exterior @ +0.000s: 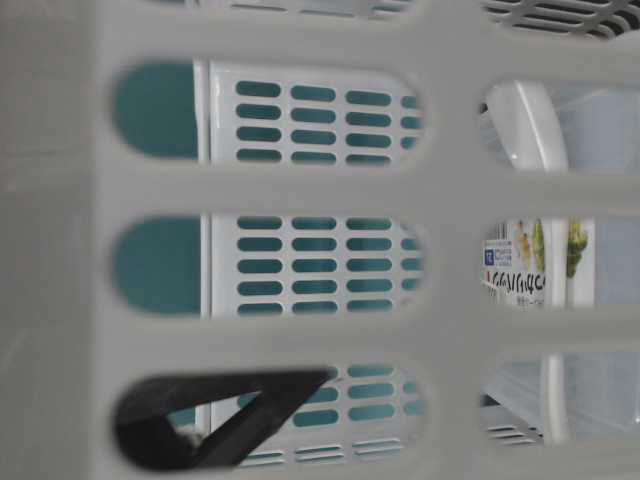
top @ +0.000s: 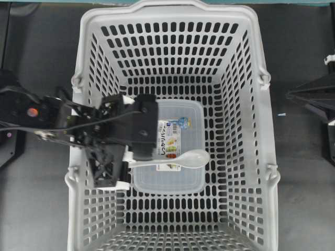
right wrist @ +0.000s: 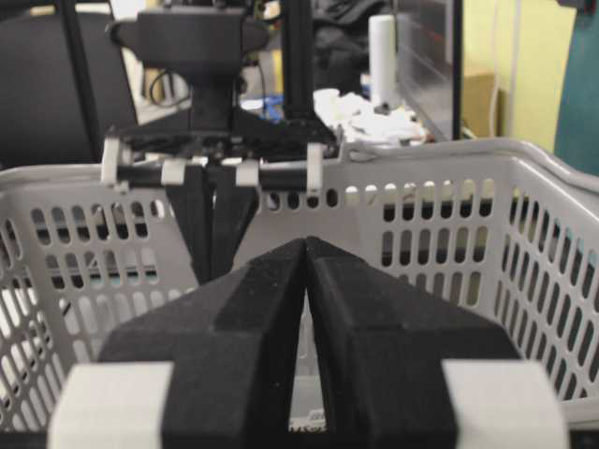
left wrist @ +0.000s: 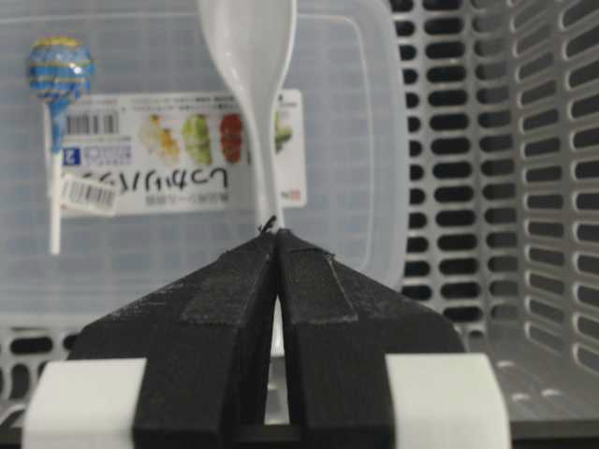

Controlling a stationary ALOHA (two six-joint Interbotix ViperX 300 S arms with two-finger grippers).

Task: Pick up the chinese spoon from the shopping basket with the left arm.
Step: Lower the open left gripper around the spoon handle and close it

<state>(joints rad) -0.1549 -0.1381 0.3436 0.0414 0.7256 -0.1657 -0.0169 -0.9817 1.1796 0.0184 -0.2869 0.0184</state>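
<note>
Closest to our wrist view, the left end effector [left wrist: 277, 245] is pinched on the handle of the chinese spoon [top: 178, 160], fingers pressed together with only the thin handle between. We see the spoon's bowl pointing right, over the clear lidded container [top: 194, 180] (labelled on top) on the shopping basket [top: 251, 157] floor. Our right end effector [right wrist: 307, 245] sits closed, empty, outside the basket's right wall
</note>
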